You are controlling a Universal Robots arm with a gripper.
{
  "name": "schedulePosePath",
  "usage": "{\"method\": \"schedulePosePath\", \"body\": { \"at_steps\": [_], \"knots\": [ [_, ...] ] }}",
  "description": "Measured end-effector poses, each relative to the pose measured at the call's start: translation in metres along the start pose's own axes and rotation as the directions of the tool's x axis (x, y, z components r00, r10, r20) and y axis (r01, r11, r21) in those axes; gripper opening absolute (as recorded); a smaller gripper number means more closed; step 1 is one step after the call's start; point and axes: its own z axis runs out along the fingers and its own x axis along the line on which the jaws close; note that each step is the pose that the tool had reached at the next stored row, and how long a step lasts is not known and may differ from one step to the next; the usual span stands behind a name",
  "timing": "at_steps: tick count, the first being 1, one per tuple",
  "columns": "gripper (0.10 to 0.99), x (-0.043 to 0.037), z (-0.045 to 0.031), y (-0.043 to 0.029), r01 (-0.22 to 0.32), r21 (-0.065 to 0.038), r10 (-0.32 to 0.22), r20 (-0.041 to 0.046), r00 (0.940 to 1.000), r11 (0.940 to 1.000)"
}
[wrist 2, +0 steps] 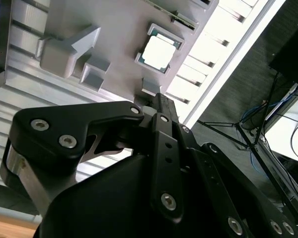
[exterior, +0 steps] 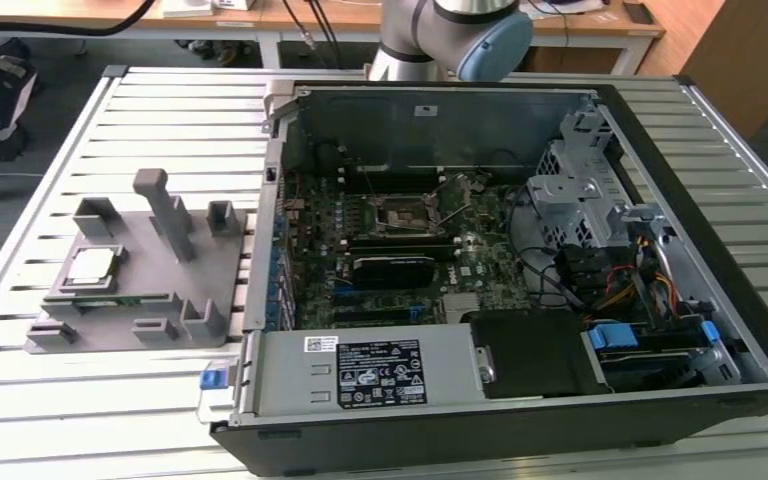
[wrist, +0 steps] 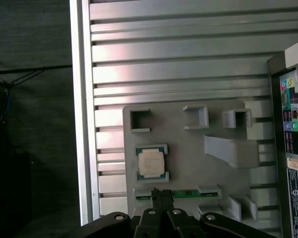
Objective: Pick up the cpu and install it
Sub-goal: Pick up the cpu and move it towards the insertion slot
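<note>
On the grey fixture, cpu flat, silver top up, gripper near it, closed, empty

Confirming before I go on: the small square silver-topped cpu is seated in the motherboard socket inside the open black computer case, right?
Not right. The small square silver-topped cpu lies in a recess of the grey plastic fixture on the slatted metal table, beside the open black computer case, not inside it. The first wrist view shows this plainly.

cpu | sq, flat, silver top, thin green edge | lay face-up, seated in grey fixture recess | ext view's left
</note>
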Motion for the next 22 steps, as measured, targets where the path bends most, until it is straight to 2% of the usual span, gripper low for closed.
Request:
{"method": "schedulePosePath", "body": {
  "at_steps": [7, 15, 20, 21, 22],
  "knots": [
    [0.106, -0.0002, 0.0043, -0.0016, 0.001, 0.000, -0.001, -0.0003, 1.0000, 1.0000],
    [0.106, -0.0003, 0.0186, -0.0039, 0.010, -0.002, -0.010, -0.0009, 0.9999, 0.9999],
    [0.106, -0.0005, 0.0274, -0.0046, 0.015, -0.008, -0.015, -0.0014, 0.9999, 0.9999],
    [0.114, -0.0005, 0.0293, -0.0047, 0.015, -0.009, -0.015, -0.0015, 0.9999, 0.9998],
    [0.169, -0.0005, 0.0316, -0.0048, 0.016, -0.009, -0.016, -0.0014, 0.9999, 0.9998]
  ]
}}
